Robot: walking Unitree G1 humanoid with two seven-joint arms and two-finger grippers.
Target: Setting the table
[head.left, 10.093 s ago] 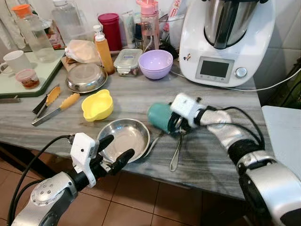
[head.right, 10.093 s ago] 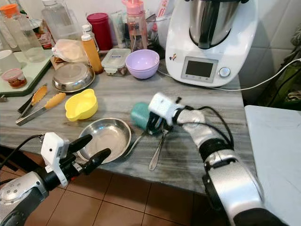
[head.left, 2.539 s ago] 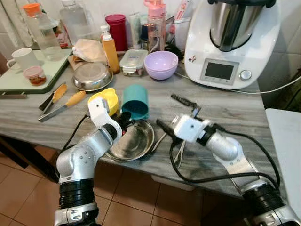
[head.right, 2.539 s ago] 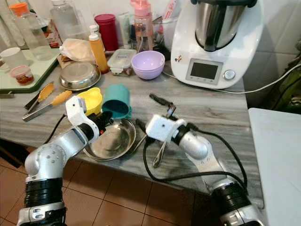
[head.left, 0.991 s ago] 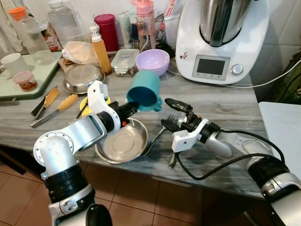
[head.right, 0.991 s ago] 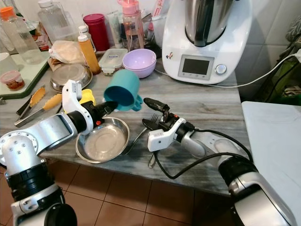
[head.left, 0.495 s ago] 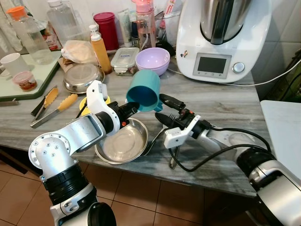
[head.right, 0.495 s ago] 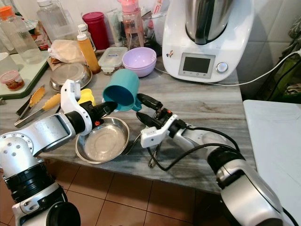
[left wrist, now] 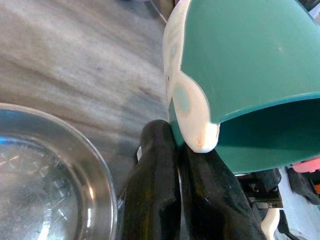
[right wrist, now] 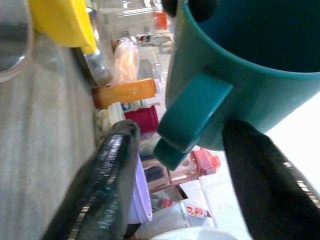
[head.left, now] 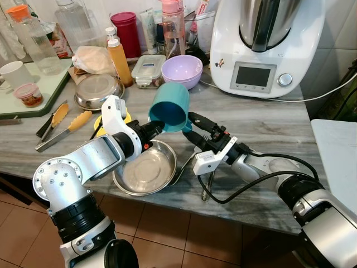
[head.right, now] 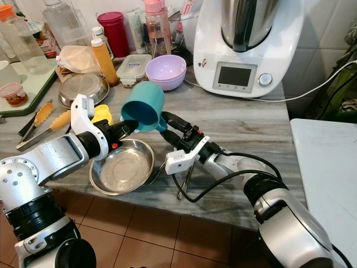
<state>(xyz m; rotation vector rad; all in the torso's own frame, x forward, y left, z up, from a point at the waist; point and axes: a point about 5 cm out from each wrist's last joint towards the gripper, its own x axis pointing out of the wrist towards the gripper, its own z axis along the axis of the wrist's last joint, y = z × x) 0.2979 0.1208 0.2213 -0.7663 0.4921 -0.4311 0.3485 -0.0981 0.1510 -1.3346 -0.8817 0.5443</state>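
Teal mug (head.left: 170,114) is held tilted in the air, left pincer (head.left: 150,130) clamped on its rim, above the steel bowl (head.left: 145,168). Right pincer (head.left: 194,128) spread apart, fingers straddling the mug handle (right wrist: 192,117). Risk: thin rim pinch could slip during handover, dropping the mug onto the bowl or fork (head.left: 193,157). Grey marble-look table (head.left: 262,125), crowded kitchen clutter behind, tiled floor below.

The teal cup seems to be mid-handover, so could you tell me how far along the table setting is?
Laid: steel bowl and fork at the counter's near edge. In hand: left gripper pinches the teal cup's rim in the air; open right gripper brackets its handle. Left: setting it down.
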